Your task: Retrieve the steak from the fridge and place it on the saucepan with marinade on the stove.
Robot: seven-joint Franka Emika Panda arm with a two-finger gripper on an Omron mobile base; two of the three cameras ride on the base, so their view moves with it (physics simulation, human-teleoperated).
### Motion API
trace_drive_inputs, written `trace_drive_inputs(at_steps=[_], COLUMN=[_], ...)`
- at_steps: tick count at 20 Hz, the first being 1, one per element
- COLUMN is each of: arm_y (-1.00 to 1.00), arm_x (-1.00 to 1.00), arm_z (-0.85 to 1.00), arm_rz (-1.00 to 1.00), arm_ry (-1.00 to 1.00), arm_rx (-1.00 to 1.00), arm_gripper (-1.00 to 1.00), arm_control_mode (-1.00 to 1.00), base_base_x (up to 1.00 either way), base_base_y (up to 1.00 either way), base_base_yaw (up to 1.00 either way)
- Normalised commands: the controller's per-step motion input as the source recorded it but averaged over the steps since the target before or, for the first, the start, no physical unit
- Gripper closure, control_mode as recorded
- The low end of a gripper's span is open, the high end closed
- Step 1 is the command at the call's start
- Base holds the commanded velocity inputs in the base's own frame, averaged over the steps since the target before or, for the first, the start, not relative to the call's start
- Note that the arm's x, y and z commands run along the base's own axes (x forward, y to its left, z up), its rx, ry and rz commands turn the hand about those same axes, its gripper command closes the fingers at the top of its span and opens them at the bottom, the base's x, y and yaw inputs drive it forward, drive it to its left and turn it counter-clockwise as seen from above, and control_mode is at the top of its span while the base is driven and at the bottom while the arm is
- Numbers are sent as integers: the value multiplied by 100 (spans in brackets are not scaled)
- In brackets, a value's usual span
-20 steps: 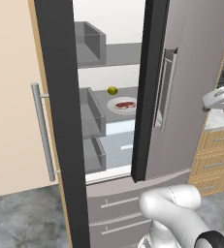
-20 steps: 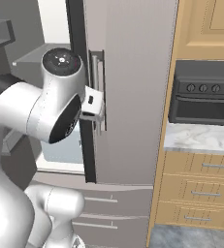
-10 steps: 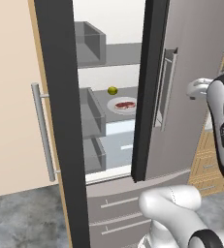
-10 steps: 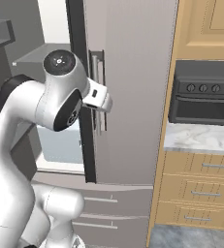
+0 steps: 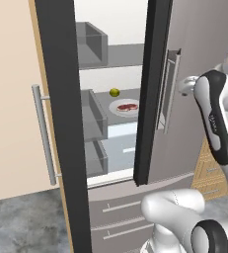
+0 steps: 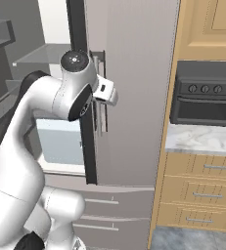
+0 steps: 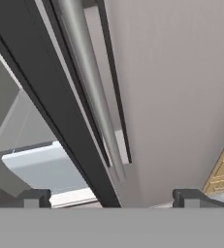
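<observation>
— Where are we on this one?

— Early, I'd say. The fridge (image 5: 194, 59) has its left door swung out wide, and the right door is shut, its dark edge toward me. The steak (image 5: 128, 106) is on a round white plate (image 5: 116, 109) on the middle shelf, with a small yellow-green fruit (image 5: 114, 92) just behind it. Nothing has been picked up.

— And the claw?

— The claw (image 7: 111, 196) is released, its two fingertips spread wide with nothing between them. It sits in front of the right door, close to that door's long bar handle (image 7: 91, 97), which runs up and away from between the tips. I can't tell whether it touches the handle; from the hand camera I read it as just short of contact.

— Where's the meat relative to the claw?

— Beyond the door's dark edge, inside the fridge and somewhat lower than the claw — well apart from it, with the door standing between them.

— So what's left?

— Nearly all of it, as I judge it. I think I'm working the right door, since the gap to the plate looks narrow. Then reach in, close on the steak, back out, and carry it to the saucepan on the stove. A black oven (image 6: 205, 95) stands to the claw's right, above a marble surface (image 6: 202, 139).
</observation>
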Motion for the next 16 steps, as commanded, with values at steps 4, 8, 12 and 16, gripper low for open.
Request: trace_drive_inputs(at_steps=[4, 8, 12, 16], arm_y=[0, 0, 0, 0], arm_x=[56, 53, 61, 63], arm_z=[-27, -34, -26, -29], arm_rz=[4, 4, 4, 4], arm_ry=[0, -2, -6, -6], arm_rx=[0, 0, 0, -1], arm_gripper=[-100, -100, -100, -100], arm_control_mode=[-100, -100, -100, -100], base_base_x=[0, 0, 0, 0], base_base_y=[0, 0, 0, 0], base_base_yaw=[0, 0, 0, 0])
